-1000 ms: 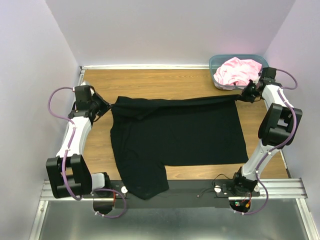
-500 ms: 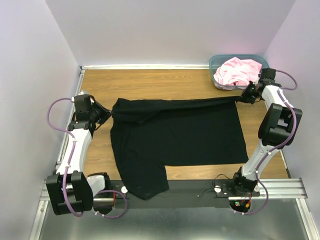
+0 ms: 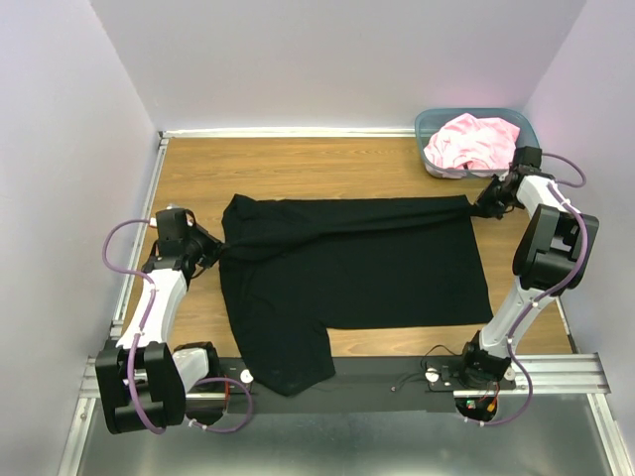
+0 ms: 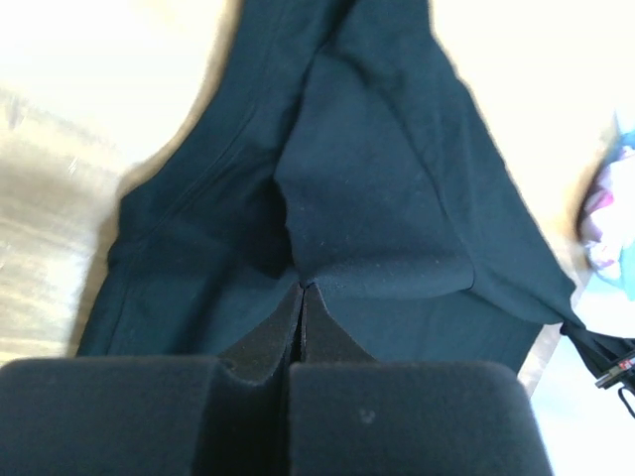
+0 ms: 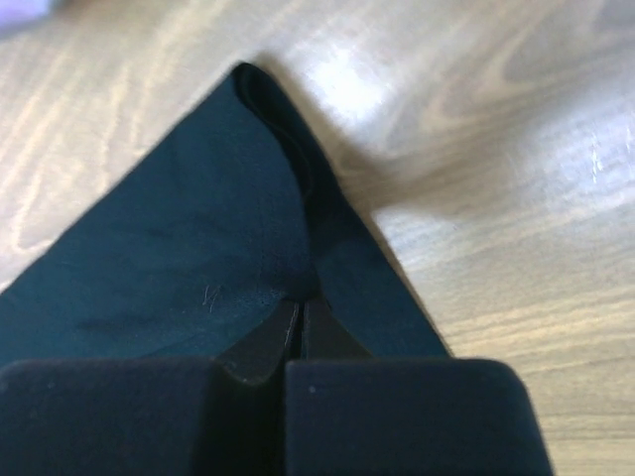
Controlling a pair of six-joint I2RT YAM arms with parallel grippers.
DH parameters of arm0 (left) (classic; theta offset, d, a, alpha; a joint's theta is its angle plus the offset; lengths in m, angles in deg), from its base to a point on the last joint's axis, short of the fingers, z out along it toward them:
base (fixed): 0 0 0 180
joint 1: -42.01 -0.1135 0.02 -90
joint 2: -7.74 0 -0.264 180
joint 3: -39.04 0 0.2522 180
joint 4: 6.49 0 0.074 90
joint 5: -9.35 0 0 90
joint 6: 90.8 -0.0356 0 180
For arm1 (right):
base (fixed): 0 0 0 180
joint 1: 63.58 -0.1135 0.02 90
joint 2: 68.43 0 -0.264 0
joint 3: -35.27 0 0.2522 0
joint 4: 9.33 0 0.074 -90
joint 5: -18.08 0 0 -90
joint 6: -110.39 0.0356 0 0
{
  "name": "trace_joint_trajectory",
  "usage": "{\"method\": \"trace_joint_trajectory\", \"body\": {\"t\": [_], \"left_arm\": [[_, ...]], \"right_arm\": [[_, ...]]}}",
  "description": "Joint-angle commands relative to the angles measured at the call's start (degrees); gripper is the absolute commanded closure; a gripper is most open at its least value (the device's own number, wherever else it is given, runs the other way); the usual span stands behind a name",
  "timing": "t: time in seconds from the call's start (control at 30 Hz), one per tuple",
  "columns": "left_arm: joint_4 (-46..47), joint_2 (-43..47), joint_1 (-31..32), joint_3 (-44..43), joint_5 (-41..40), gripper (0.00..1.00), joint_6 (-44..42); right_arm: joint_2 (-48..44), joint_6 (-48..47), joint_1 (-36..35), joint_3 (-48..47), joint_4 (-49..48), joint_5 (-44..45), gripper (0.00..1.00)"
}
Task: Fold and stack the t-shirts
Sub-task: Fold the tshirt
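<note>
The large black t-shirt (image 3: 347,263) lies spread on the wooden table, one sleeve hanging over the front edge. My left gripper (image 3: 213,248) is shut on its far left corner; the cloth (image 4: 377,198) bunches at the fingertips in the left wrist view. My right gripper (image 3: 484,201) is shut on its far right corner, where the cloth (image 5: 198,248) folds at the fingertips in the right wrist view. A folded-over layer is pulled taut between the two grippers. The pink t-shirt (image 3: 471,141) lies crumpled in the bin.
A teal plastic bin (image 3: 429,129) stands at the back right corner, close behind my right gripper. The wooden table (image 3: 298,169) shows behind the shirt. White walls close in the left, back and right sides. A metal rail (image 3: 397,382) runs along the front.
My left gripper has moved toward the front with the shirt's left corner. My right gripper has moved slightly forward too. The shirt's held layer has come nearer.
</note>
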Motion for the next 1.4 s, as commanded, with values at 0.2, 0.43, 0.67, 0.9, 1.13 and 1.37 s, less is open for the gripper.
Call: {"method": "trace_joint_trajectory", "body": {"t": [0.2,0.43,0.67,0.9,1.13,1.37], "left_arm": [[0.93,0.50,-0.01,0.04,-0.33,1.00,-0.11],[0.31,0.15,0.08,-1.37,-0.25,1.00,-1.78],[0.75,-1.09,0.26,-1.81,1.08,1.00,-3.10],[-1.17,-0.21,0.70,-1.46,1.16,1.00,-2.84],[-4.87,1.90,1.75,-2.77,1.43,1.00,-1.43],[-8.12,2.16,3.86,-4.71,2.13,1.00,-0.47]], "right_arm": [[0.02,-0.79,0.74,0.71,3.59,5.69,0.98],[-2.78,-1.49,0.74,2.11,2.29,4.04,0.43],[-6.20,-1.15,0.74,8.08,-2.20,0.07,0.41],[-10.25,0.69,0.57,9.23,-3.35,0.78,0.39],[-12.01,1.23,-1.02,10.19,-3.70,-1.69,0.38],[-12.72,1.31,-1.90,10.72,-3.96,-3.18,0.37]]}}
